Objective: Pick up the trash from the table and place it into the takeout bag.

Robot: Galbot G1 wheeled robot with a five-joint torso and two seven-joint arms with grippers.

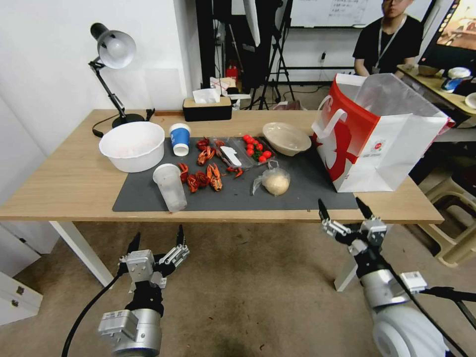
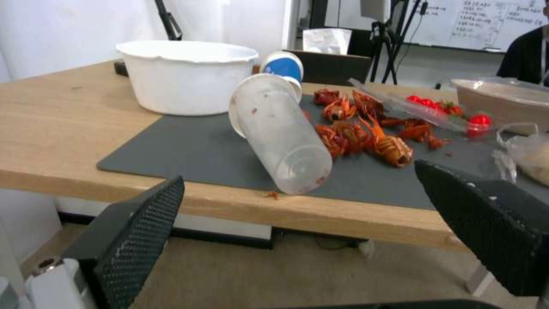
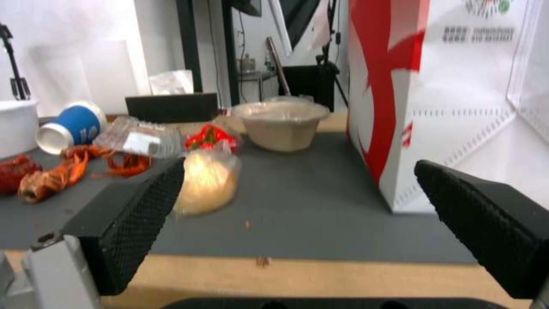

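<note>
both grippers are held in front of the table's point(image 1: 74, 183) near edge, fingers spread wide and holding nothing — the left gripper point(image 1: 157, 245) in front of the clear plastic cup point(image 1: 171, 187), the right gripper point(image 1: 344, 212) in front of the takeout bag point(image 1: 382, 144). the bagged bun point(image 1: 275, 181), beige bowl point(image 1: 286, 138) and blue-and-white paper cup point(image 1: 180, 139) are sitting on the grey mat point(image 1: 307, 191) left of the bag — crayfish shells point(image 1: 203, 176) are lying among them.

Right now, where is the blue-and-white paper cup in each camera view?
Head view: blue-and-white paper cup lying on its side at the dark grey mat's far edge, right of the white tub.
Left wrist view: cup behind the clear plastic cup.
Right wrist view: cup beyond the crayfish shells.
Shared landmark: the mat.
</note>
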